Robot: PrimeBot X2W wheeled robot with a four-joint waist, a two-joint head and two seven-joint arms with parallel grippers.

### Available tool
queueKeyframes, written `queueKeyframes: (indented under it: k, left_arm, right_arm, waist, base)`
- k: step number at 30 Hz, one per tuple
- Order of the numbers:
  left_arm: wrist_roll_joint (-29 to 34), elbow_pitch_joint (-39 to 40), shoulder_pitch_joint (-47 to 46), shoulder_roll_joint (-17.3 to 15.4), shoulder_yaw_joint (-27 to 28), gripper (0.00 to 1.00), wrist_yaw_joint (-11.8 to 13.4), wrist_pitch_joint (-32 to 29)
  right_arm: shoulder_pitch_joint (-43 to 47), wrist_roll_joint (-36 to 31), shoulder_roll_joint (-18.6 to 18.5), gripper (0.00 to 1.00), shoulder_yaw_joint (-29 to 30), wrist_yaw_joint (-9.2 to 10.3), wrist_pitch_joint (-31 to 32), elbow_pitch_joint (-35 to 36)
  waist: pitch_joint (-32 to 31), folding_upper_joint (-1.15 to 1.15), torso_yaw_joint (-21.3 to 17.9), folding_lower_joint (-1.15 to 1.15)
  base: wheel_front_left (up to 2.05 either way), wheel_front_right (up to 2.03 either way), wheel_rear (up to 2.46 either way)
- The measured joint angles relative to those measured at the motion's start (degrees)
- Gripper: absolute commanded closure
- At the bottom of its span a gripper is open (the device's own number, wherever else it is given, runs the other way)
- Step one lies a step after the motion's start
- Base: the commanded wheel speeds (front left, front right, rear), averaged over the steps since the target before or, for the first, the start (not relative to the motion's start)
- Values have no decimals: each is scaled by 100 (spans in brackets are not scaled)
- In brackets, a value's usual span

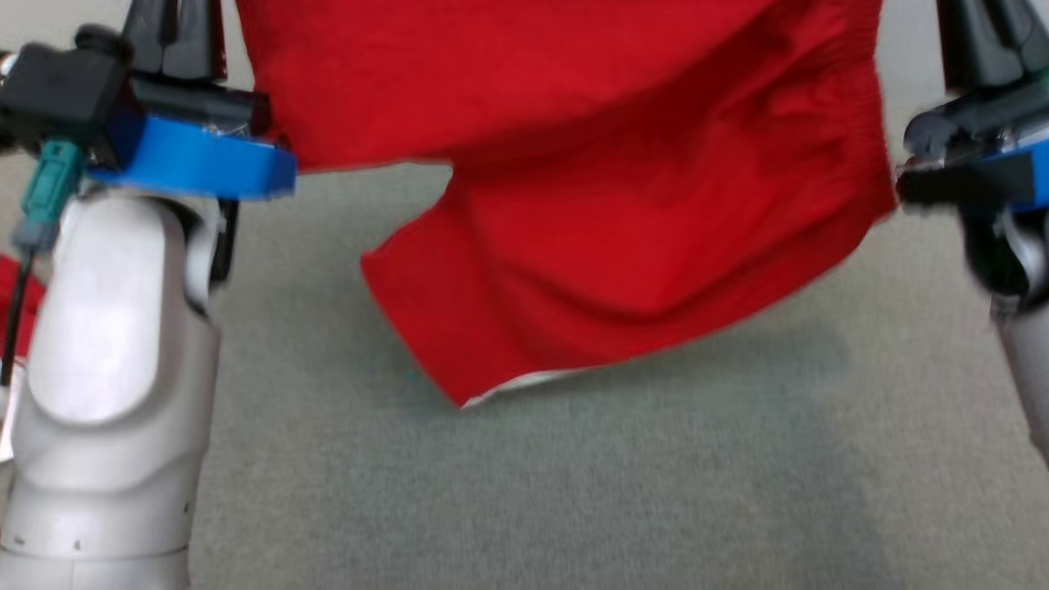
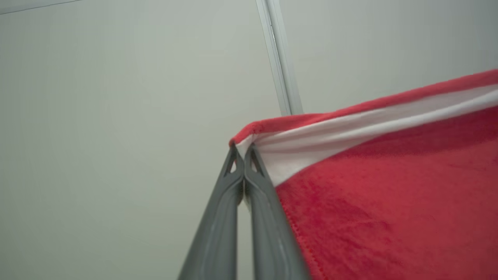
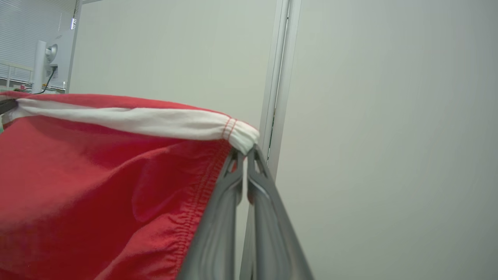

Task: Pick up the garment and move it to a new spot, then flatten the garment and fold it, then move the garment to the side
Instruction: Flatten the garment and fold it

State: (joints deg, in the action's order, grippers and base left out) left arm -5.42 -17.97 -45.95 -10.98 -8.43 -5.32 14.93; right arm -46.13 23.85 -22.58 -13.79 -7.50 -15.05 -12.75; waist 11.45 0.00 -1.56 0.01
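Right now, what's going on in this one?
The robot has the red garment lifted and spread between both arms. The left gripper is shut on one top corner and the right gripper on the other, each pinching the end of the white band along the top edge. The cloth sags in the middle and hangs over the grey surface. It is not yet laid flat or folded.

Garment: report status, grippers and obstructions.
Left gripper shut on garment corner, right gripper shut on the opposite corner. It hangs stretched between them, lower hem low over grey surface. Red patch beside left forearm, unidentified.
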Motion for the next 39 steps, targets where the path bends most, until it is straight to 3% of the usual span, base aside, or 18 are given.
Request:
queueKeyframes:
  k: [4,9,14,17,25,29,34,39]
  left_arm:
    - [232,-427,-751,-7,-80,100,140,-1]
    - [367,-698,-1558,79,-134,100,323,7]
    - [282,-604,-1486,292,-140,100,381,13]
    - [213,-630,-1068,342,-129,100,379,12]
    - [-203,-810,1323,673,-24,100,246,12]
    - [-367,-828,2304,777,33,100,225,12]
    - [-528,-614,3330,801,130,100,233,12]
    - [-773,-298,4317,809,156,100,233,12]
  right_arm:
    - [-828,-135,21,100,-183,0,2,-513]
    - [-1597,-425,121,100,1,1,1,-839]
    - [-1588,-617,277,100,77,1,1,-945]
    - [-1227,-651,342,100,40,1,1,-1010]
    - [992,-303,691,100,-176,1,2,-1167]
    - [1935,-176,713,100,-459,1,2,-972]
    - [3004,80,798,100,-209,1,2,-634]
    - [4032,204,821,100,-364,1,3,-248]
  waist:
    - [517,1,-31,2]
    - [1063,2,43,1]
    - [1295,3,232,2]
    - [1247,3,265,1]
    - [718,1,288,-2]
    - [416,1,308,-3]
    - [-79,0,362,-2]
    - [-649,-1,349,-2]
  base:
    - [0,0,0]
    - [0,0,0]
    - [0,0,0]
    - [0,0,0]
    - [0,0,0]
    - [0,0,0]
    - [0,0,0]
    - [0,0,0]
